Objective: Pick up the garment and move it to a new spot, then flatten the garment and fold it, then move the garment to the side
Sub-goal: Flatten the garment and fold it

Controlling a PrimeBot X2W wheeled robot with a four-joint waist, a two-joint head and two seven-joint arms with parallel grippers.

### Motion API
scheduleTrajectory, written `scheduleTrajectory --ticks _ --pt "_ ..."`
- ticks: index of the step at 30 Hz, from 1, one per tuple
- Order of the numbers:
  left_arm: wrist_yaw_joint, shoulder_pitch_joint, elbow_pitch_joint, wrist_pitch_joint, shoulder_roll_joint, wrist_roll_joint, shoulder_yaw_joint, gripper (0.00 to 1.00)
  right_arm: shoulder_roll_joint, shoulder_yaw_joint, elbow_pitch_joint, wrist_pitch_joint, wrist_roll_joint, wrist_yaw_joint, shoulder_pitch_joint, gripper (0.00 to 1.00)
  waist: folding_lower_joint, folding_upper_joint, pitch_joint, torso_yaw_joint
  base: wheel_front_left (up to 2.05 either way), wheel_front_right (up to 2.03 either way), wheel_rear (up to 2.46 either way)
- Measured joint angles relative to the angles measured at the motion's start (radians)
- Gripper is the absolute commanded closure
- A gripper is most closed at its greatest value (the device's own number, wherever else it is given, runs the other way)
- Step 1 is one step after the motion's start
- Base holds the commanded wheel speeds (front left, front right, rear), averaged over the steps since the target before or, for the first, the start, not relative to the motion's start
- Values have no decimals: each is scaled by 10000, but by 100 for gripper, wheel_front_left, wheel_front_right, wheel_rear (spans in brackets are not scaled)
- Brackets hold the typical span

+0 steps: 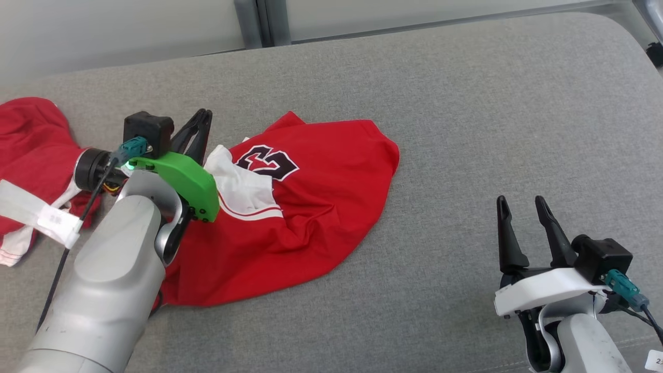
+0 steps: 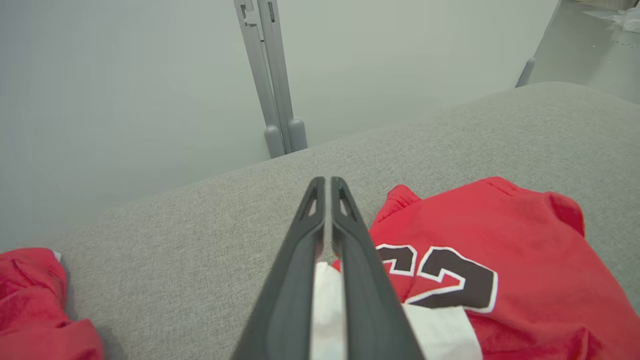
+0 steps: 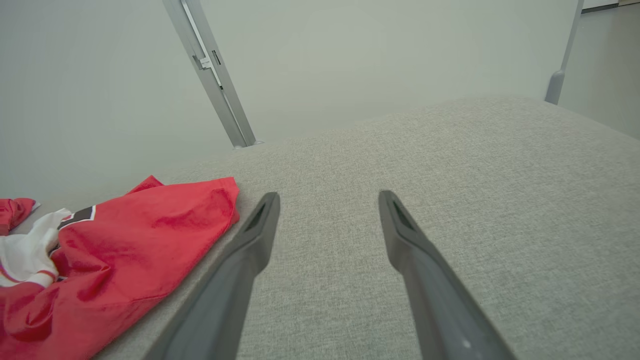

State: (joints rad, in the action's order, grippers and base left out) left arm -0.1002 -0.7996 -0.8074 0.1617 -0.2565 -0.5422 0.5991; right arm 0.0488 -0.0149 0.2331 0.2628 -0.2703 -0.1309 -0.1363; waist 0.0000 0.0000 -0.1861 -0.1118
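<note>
The garment (image 1: 321, 197) is a red jersey with a black-and-white number and a white inner part, lying crumpled on the grey cushioned surface (image 1: 492, 114). My left gripper (image 1: 203, 115) is at the jersey's left edge, nearly shut on nothing above its white fabric. In the left wrist view the white cloth (image 2: 327, 305) shows through the gap between the nearly closed fingers (image 2: 295, 250), with the red jersey (image 2: 525, 235) to their right. My right gripper (image 1: 520, 203) stands open at the lower right, well clear of the jersey. Its fingers (image 3: 250, 250) hold nothing, and the jersey (image 3: 150, 225) lies to their left.
A second red cloth (image 1: 31, 140) with white trim lies at the far left of the surface, partly behind my left arm. A white tag (image 1: 36, 212) hangs from that arm. The surface's back edge meets a pale wall with a grey metal post (image 2: 275, 100).
</note>
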Motion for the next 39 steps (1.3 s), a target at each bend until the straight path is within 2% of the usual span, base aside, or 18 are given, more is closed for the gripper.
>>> scheduleTrajectory --ticks 1,5,11,15,20,29,39 --pt "38 52 90 196 -25 21 -4 0 0 2 0 0 6 0 27 0 0 0 45 35 0 0 0" --pt "318 523 577 777 -146 59 -203 0 0 59 10 0 71 0 141 0 0 0 251 198 0 0 0" --pt "798 1576 1776 993 -476 176 -815 0 2 81 36 0 190 2 335 0 0 0 590 418 0 0 0" --pt "1183 2668 3388 1009 -713 619 -1689 0 2 69 33 -2 278 2 509 0 0 0 874 555 0 0 0" --pt "1407 4409 4916 1022 -803 1149 -2830 0 2 40 10 0 393 0 686 0 0 0 1285 711 0 0 0" --pt "1335 6850 6408 1022 -382 1760 -4422 0 2 -90 -44 0 809 0 943 0 0 0 1863 938 0 0 0" --pt "771 8492 6941 1022 399 2232 -5716 0 4 -334 -249 -65 1068 0 1230 0 0 0 2064 1079 0 0 0"
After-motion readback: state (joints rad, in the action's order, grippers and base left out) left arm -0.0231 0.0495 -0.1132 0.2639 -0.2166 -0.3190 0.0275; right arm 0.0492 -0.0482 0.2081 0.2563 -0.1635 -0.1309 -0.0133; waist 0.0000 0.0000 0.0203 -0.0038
